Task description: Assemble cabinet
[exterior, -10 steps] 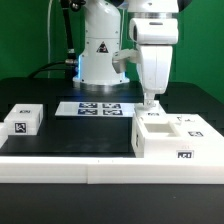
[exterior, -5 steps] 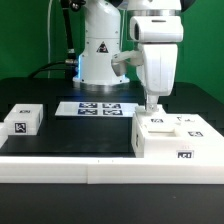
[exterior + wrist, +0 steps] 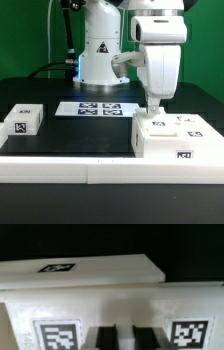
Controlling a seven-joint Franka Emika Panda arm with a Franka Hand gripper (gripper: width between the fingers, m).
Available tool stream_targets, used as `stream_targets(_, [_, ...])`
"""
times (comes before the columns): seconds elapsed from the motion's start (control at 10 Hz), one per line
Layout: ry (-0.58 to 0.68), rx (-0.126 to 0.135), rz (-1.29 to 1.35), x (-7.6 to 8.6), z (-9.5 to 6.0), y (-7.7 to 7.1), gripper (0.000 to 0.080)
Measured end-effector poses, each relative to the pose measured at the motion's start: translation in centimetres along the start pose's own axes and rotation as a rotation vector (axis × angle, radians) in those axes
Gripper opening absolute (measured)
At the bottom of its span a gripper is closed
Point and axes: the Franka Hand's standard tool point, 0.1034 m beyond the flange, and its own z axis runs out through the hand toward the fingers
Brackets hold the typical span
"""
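Cabinet (image 3: 172, 146): big, smooth white plastic box with square recesses on top and black-and-white tags, near side, the exterior view's right.
Gripper (image 3: 153, 107): white body and slim dark fingers, at the cabinet's far left corner. Only a pale sliver parts the fingers; they are pinching a small white piece.
Block (image 3: 22, 121): small, white, tagged, the exterior view's left.
Table (image 3: 70, 135): matte black.

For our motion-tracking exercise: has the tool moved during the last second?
Yes. The tool has shifted slightly toward the exterior camera, judged against the cabinet below it.
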Motion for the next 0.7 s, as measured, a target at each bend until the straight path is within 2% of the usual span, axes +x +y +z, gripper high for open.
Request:
stream_targets(0.1, [0.0, 0.0, 0.0, 0.0, 0.0, 0.0, 0.007])
stream_targets(0.2, [-0.001, 0.008, -0.006, 0.1, 0.1, 0.7, 0.007])
stream_targets(0.3, [0.0, 0.007, -0.003, 0.1, 0.1, 1.8, 0.007])
stream_targets(0.5, [0.005, -0.005, -0.001, 0.0, 0.2, 2.8, 0.007])
stream_targets(0.6, [0.014, -0.032, -0.005, 0.0, 0.2, 3.5, 0.007])
stream_targets(0.7, [0.027, -0.07, -0.007, -0.1, 0.3, 4.2, 0.0071])
